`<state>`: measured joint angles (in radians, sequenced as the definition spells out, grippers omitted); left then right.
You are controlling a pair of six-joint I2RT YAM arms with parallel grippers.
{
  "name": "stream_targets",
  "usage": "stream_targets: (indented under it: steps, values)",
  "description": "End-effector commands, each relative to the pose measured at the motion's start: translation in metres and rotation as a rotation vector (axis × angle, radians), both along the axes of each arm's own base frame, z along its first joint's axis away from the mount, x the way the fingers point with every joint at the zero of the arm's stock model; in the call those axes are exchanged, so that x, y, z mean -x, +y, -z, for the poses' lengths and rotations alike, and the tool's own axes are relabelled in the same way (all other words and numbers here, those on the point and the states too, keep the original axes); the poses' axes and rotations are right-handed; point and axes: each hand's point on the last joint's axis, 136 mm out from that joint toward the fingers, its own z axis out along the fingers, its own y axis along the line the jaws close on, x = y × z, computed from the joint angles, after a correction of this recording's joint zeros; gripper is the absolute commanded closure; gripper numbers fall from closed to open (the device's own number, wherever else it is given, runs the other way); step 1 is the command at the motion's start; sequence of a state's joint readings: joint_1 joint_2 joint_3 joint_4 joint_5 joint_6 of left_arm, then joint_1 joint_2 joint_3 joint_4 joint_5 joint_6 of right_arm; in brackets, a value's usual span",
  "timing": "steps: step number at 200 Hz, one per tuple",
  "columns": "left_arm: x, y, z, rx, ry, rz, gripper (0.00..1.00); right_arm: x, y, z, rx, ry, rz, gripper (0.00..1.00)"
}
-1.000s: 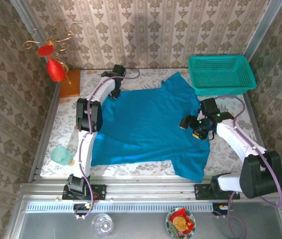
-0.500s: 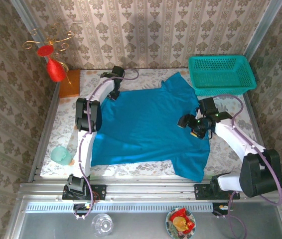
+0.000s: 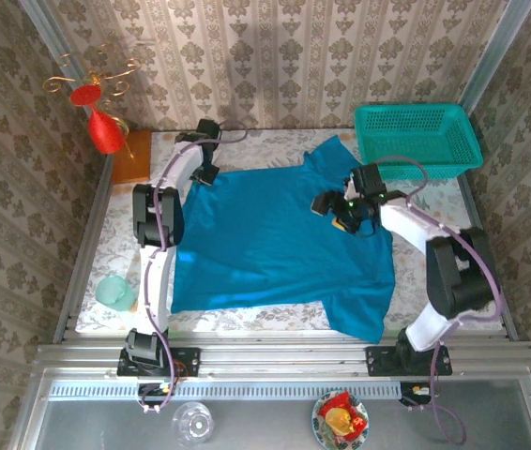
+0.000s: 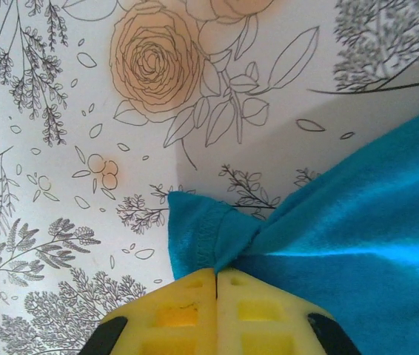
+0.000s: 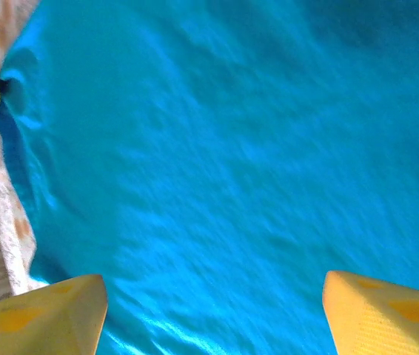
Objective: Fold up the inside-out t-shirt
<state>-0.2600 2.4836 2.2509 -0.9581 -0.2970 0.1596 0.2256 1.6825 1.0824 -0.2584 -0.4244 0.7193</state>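
Between left jaws — t-shirt [image 4: 328, 251] corner

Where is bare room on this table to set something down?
The left strip between t-shirt and table edge, beyond the cup, is bare. The right side is crowded: basket far back, right arm over the rest.

The t-shirt [image 3: 275, 239] is soft matt blue cloth, faintly shiny in the light, with a ribbed stitched hem; the flower-printed table cover [image 4: 61, 111] looks smooth and matt; the teal mesh basket [image 3: 417, 139] is plastic; the frame rail [image 3: 275, 354] is dull metal
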Motion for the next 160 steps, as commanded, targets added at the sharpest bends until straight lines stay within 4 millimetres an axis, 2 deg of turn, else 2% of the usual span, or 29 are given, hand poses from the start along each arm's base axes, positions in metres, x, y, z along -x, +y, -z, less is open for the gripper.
stream_targets:
  steps: [1, 23, 49, 90, 120, 140, 160]
  values:
    - [0.001, -0.002, -0.043, 0.102, -0.052, -0.031, 0.98, -0.047, 0.022, -0.019, -0.076, -0.098, -0.031, 0.23]
    - [0.001, 0.001, -0.048, 0.163, -0.051, -0.053, 0.99, -0.085, 0.033, -0.018, -0.097, -0.123, -0.046, 0.24]
    - [-0.002, 0.004, -0.054, 0.231, -0.059, -0.078, 1.00, -0.123, 0.049, -0.007, -0.130, -0.119, -0.073, 0.25]
    - [-0.006, 0.007, -0.064, 0.334, -0.068, -0.113, 1.00, -0.163, 0.063, 0.017, -0.135, -0.074, -0.129, 0.26]
    - [-0.008, 0.008, -0.071, 0.457, -0.069, -0.159, 1.00, -0.179, 0.051, 0.049, -0.106, 0.000, -0.085, 0.27]
    - [-0.009, 0.010, -0.077, 0.547, -0.078, -0.198, 1.00, -0.179, 0.036, 0.067, -0.078, 0.060, -0.036, 0.28]
    - [-0.010, 0.023, -0.082, 0.597, -0.091, -0.269, 1.00, -0.174, 0.027, 0.079, -0.037, 0.098, -0.026, 0.28]
